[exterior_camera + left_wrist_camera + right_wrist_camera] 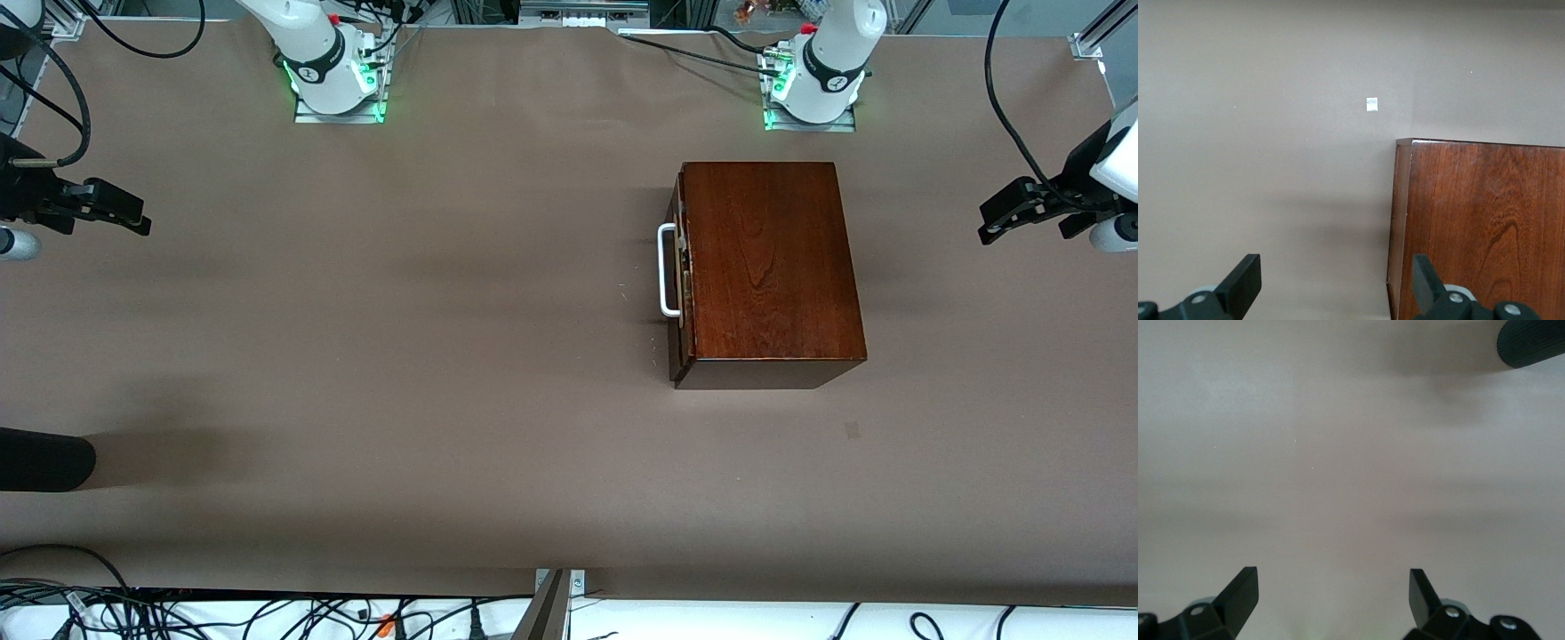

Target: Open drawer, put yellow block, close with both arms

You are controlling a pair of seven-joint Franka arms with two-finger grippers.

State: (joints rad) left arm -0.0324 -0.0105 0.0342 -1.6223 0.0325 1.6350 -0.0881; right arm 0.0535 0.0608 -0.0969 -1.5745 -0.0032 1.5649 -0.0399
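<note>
Left pincer (1331, 283) gapes over brown table (1258, 133); mahogany box (1478, 227) beside; small white tag (1371, 104).

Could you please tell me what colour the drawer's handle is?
White: the U-shaped handle on the dark wooden box shows best in the front view.

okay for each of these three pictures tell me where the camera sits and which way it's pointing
Front view: high across the table, facing both arm bases; shows the wooden box, its closed drawer's white handle, the left claw and right claw at the table's ends.
Left wrist view: on the left arm, looking down past its open fingers at the box corner.
Right wrist view: on the right arm, looking down past its open fingers at bare table.
Shared: front and left wrist views both show the box.
</note>
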